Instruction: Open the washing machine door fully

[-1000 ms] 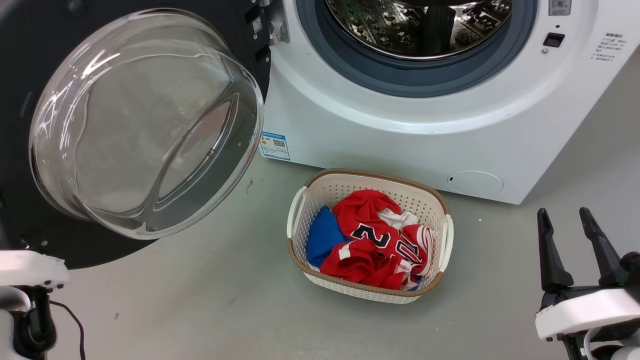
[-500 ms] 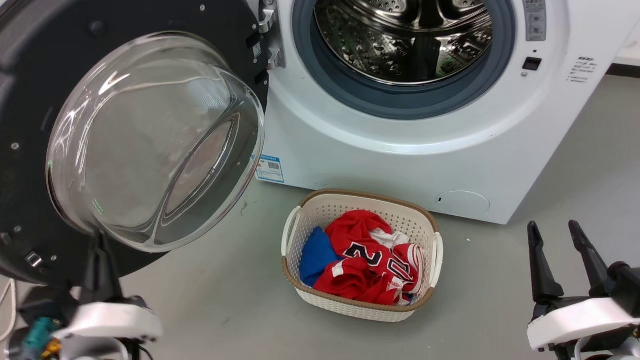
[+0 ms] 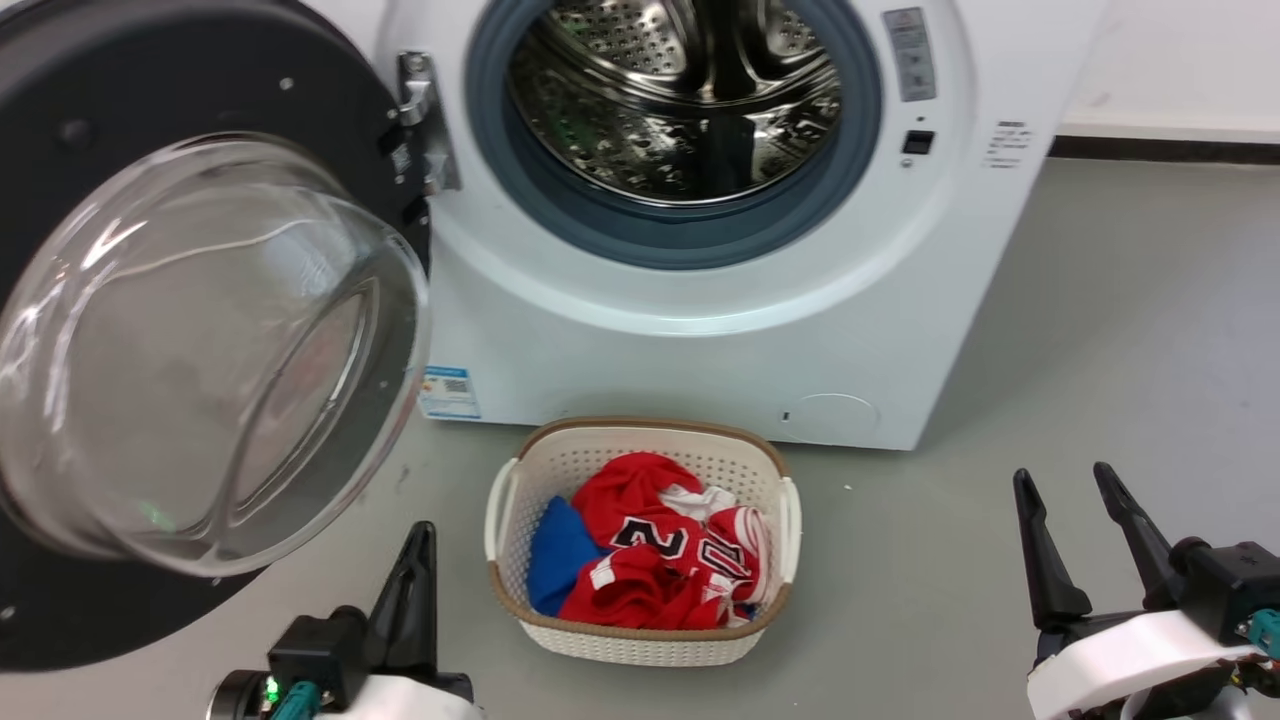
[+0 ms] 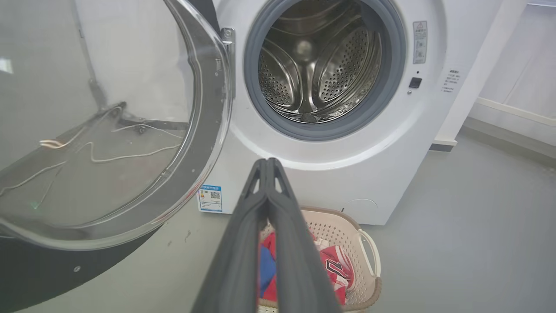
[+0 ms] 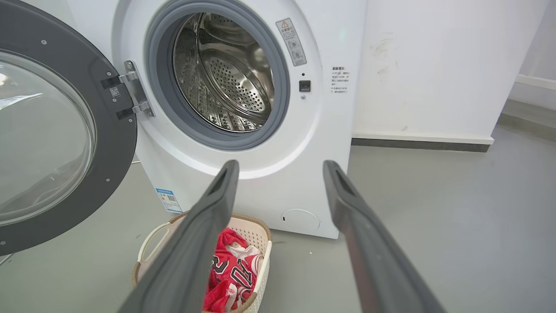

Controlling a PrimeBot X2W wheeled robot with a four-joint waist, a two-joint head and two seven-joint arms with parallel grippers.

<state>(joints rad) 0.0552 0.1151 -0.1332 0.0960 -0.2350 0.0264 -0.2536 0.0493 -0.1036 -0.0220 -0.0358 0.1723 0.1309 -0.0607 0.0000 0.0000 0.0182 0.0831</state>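
Door point(image 3: 200, 350) stands wide open on its hinge at the washer's point(image 3: 700, 350) left, glass bowl facing me and the drum point(image 3: 680, 100) uncovered. I see my left gripper point(image 4: 267, 161) low near the door's lower edge, fingers pressed together on nothing. My right gripper point(image 3: 1060, 472) sits well apart from the washer, jaws spread wide. A basket point(image 3: 640, 640) of clothes stands between them.

The washing machine point(image 3: 700, 330) stands on the floor point(image 3: 1100, 350) at its far edge, by the wall point(image 3: 1180, 60). The washing machine door point(image 3: 200, 350) hangs on the hinge point(image 3: 420, 120), left of the drum point(image 3: 680, 110). The basket point(image 3: 640, 428) sits on the floor just before the machine, clothes point(image 3: 660, 560) in it. The left hand point(image 3: 425, 535) is left of the basket, the right hand point(image 3: 1062, 476) well to its right.
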